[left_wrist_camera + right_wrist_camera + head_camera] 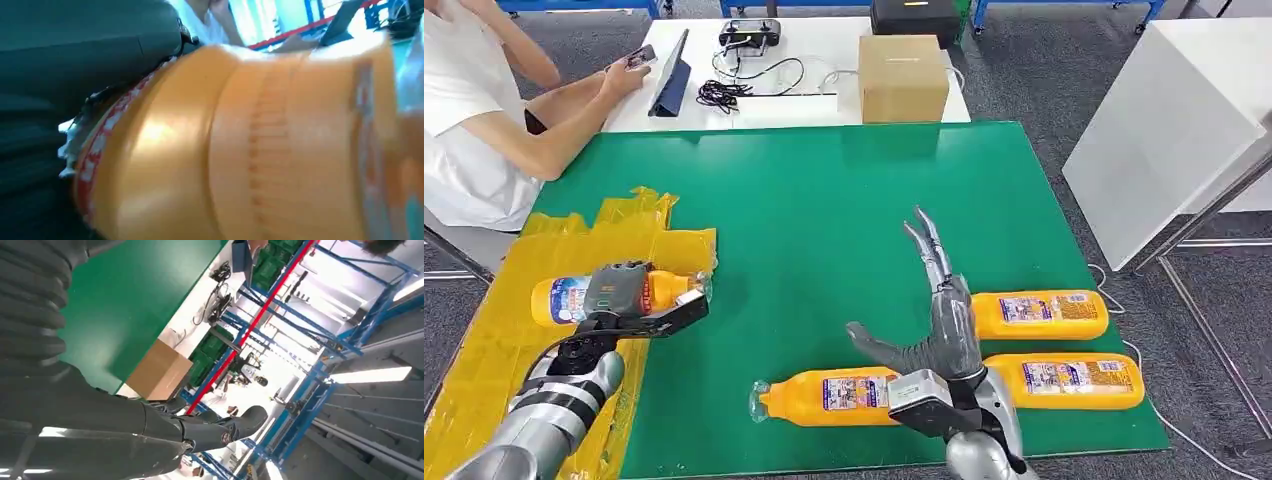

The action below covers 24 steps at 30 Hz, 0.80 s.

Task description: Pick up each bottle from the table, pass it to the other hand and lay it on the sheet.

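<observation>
Left hand [629, 300] grips an orange bottle [564, 298] over the yellow sheet [494, 330], bottle lying sideways, cap end toward the green mat [824, 200]. Fingers wrap over the bottle's middle; whether the bottle touches the sheet or sits just above it, cannot tell. Left wrist view: the same bottle's orange body [260, 150] up close, blurred, red-white label edge beside the dark hand.

Right hand [939, 320] is empty, fingers spread and stretched forward, thumb out to the side, raised above the mat. Right wrist view: its dark fingers [220, 432] extended in the air, nothing between them.

Three more orange bottles lie on their sides on the mat near the right hand: one [824, 396] just beside the wrist with its clear cap pointing toward the sheet, two to the hand's right, the far one [1039, 314] and the near one [1064, 381], parallel and close together. All look full of orange liquid, labels facing up.

Behind the mat, a white table [824, 60] holds a closed cardboard box [902, 78], contents hidden, plus black cables [724, 92], a dark tablet [669, 75] propped up, and a black controller [749, 36]. A person in a white shirt [464, 120] sits at the left, holding a phone [640, 58]. A white panel [1164, 130] stands at the right of the mat.
</observation>
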Motion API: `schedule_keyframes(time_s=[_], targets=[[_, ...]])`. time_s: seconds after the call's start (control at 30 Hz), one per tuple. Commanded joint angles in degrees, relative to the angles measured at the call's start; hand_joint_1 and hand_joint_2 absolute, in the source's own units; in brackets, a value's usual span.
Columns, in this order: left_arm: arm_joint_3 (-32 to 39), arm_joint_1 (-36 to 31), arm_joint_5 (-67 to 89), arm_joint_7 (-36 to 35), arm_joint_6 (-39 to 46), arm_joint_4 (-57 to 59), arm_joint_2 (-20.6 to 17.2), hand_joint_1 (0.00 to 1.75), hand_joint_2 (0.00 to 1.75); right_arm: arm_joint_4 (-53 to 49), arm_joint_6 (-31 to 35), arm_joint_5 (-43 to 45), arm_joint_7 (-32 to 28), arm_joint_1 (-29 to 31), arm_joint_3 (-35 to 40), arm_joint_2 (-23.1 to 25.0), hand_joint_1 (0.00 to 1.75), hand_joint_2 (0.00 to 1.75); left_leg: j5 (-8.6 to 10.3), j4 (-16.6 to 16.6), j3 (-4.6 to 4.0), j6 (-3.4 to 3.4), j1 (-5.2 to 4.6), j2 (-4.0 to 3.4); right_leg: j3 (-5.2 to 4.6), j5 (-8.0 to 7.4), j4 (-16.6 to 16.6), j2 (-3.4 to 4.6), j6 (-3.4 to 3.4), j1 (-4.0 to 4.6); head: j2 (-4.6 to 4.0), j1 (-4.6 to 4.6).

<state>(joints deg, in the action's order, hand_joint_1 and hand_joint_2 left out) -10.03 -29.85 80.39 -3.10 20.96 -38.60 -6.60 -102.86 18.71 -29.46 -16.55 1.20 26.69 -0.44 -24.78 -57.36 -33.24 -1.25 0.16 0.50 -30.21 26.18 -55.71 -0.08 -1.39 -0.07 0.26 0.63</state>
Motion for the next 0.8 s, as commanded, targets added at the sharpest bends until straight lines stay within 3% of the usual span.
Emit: schedule_keyframes(time_s=[0.03, 0.43, 0.63, 0.8], targets=[[-1.49, -3.08, -0.36, 0.76, -3.44, 11.41, 2.11, 0.00, 1.75, 5.29, -0.50, -1.10, 1.16, 3.83, 0.03, 0.49, 0.00, 1.75, 0.01, 0.13, 0.27, 0.06, 0.05, -0.11, 0.28, -0.06, 0.19, 0.07, -0.02, 0.05, 0.00, 0.00], [-0.82, -2.56, -3.70, 2.92, -3.98, 11.36, 3.23, 0.00, 1.75, 6.07, -0.24, -1.44, 1.45, 4.35, 0.10, 0.82, 0.00, 1.75, 0.15, 0.14, 0.52, 0.05, -0.01, -0.04, 0.52, -0.07, 0.11, 0.00, -0.01, -0.01, 0.00, 0.00], [-0.78, 0.92, -11.05, 6.96, -1.53, 1.76, 4.79, 0.00, 1.75, 5.84, 0.20, -2.02, 1.96, 3.52, -0.28, 0.76, 0.00, 1.75, 0.13, 0.12, 0.58, 0.04, 0.01, 0.02, 0.64, -0.05, 0.14, -0.05, -0.01, 0.02, 0.00, 0.00], [-1.29, 1.17, -11.24, 6.70, -2.34, 0.40, 4.75, 0.00, 1.75, 5.70, 0.23, -2.11, 1.98, 3.36, -0.35, 0.68, 0.00, 1.75, 0.13, 0.05, 0.50, 0.04, -0.01, 0.06, 0.53, -0.02, 0.05, -0.09, 0.01, -0.01, 0.00, 0.00]])
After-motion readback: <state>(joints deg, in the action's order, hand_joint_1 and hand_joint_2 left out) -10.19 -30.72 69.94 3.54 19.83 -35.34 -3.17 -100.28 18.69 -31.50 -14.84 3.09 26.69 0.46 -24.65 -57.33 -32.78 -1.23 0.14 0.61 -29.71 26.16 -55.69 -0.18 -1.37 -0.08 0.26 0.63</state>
